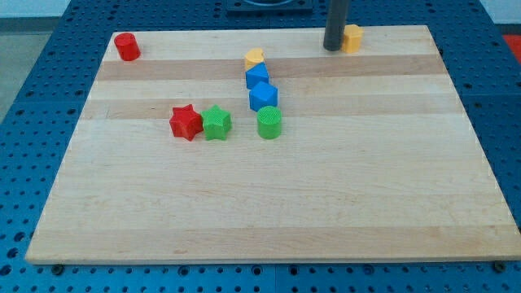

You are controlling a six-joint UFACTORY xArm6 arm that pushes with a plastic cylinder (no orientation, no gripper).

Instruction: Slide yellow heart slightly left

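Observation:
The yellow heart (pixel 255 58) lies on the wooden board (pixel 269 203) near the view's top centre, touching the upper of two blue blocks (pixel 257 76) just below it. My tip (pixel 334 47) stands at the board's top edge, well to the right of the heart. It touches the left side of a yellow block (pixel 352 38) whose shape I cannot make out.
A second blue block (pixel 263 97) and a green cylinder (pixel 269 123) continue the column below the heart. A red star (pixel 186 122) and a green star (pixel 216 123) sit side by side at centre left. A red cylinder (pixel 126 46) stands at the top left corner.

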